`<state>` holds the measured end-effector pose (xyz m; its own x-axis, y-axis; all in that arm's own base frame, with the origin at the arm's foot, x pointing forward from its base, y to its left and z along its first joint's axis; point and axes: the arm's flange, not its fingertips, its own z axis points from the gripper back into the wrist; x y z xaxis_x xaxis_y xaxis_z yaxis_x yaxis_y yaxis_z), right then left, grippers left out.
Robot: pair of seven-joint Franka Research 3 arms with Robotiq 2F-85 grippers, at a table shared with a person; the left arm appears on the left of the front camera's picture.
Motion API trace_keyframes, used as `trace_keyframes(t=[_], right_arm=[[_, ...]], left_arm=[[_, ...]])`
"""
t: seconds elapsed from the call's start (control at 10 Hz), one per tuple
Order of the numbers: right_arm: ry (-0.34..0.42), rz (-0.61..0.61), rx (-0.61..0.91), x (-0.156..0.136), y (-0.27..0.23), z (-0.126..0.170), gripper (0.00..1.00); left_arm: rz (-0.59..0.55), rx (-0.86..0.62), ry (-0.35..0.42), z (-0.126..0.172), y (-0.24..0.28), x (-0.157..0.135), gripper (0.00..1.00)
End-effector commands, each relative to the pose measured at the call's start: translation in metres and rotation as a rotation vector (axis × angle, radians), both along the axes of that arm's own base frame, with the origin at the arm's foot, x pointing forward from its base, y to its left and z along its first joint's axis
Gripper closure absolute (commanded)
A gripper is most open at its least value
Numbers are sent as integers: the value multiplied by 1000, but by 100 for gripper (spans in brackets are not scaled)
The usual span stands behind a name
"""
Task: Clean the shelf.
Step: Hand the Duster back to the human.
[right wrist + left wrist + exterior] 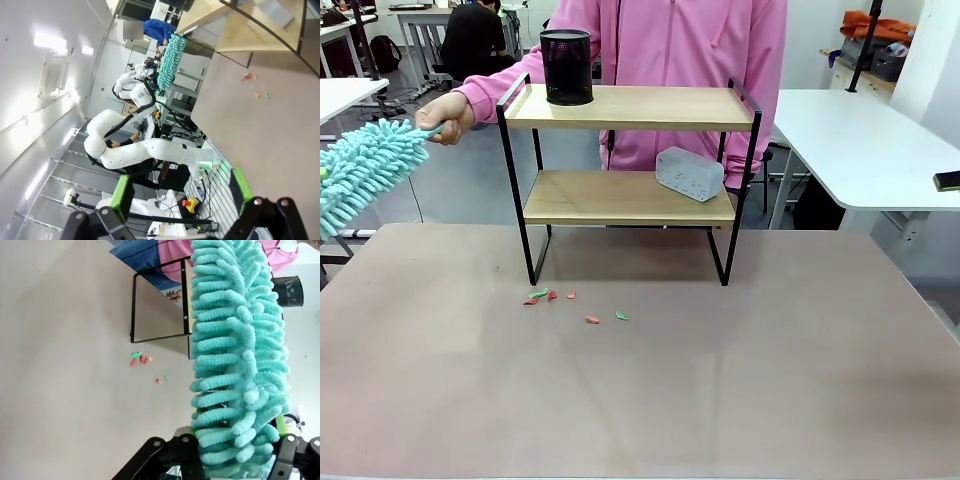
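The left gripper (237, 460) is clamping the fluffy teal duster (235, 355) between its fingers, while the person's hand (448, 118) is gripping the duster's other end beside the shelf (630, 108). The right gripper (180, 197) is hanging with its jaws spread apart, nothing between them. The shelf is standing on the brown table (640, 380), carrying a black mesh cup (566, 67) on top and a grey box (689, 173) below. Small coloured scraps (570, 300), possibly paper, are lying just before its legs.
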<state>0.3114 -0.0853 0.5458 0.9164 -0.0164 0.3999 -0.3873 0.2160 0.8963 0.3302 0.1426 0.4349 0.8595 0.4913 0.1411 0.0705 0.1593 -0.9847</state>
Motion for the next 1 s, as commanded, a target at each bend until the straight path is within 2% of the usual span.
trace_keyframes(t=[0.0,0.2,0.3,0.4,0.6,0.9], right_arm=[[-13,13,-12,-1,-3,1,0],[34,20,-5,7,7,-8,0],[81,21,14,14,18,-30,0],[98,11,56,16,33,-52,0],[132,-29,116,14,75,-85,0],[162,26,106,0,131,-101,0]], left_arm=[[-3,-22,-16,6,-5,-6,0],[-47,-76,-36,5,-36,-4,0],[-64,-91,-40,0,-57,0,0],[-117,-119,-29,-4,-80,6,0],[-217,-71,15,-15,-133,20,0],[-434,-47,101,-39,-205,28,0]])
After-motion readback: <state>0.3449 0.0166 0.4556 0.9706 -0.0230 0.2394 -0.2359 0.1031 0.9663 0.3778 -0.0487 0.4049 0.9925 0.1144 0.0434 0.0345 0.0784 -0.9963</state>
